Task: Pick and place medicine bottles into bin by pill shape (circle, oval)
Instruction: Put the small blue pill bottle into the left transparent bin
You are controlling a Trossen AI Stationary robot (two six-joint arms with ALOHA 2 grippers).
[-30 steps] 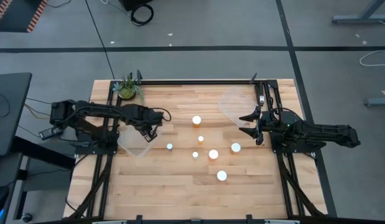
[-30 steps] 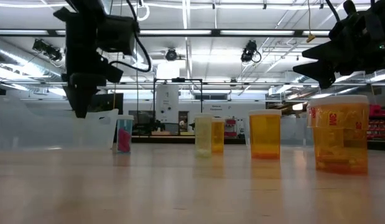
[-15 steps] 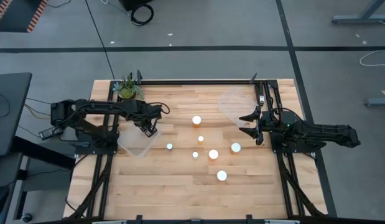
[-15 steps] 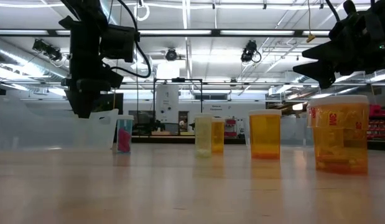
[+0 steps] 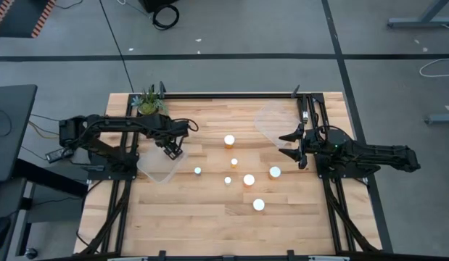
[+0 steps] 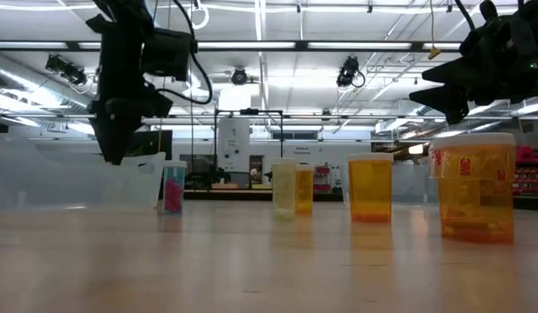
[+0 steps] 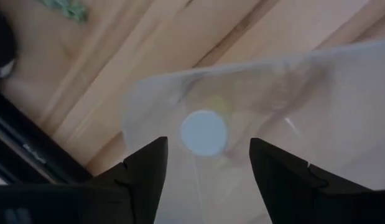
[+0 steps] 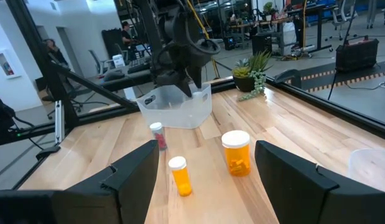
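Left gripper [image 5: 171, 151] hovers fingers spread over the clear left bin [image 5: 160, 166], one white-capped bottle [image 7: 204, 132] lying inside it; right gripper [image 5: 290, 145] waits spread near seven bottles [image 5: 249, 180] standing mid-table [image 5: 209, 217].

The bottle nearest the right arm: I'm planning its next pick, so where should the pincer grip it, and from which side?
Grip the bottle across its round white cap and upper body, coming straight down. It stands upright with free table around it, and the right pincer, open, waits just beyond it.
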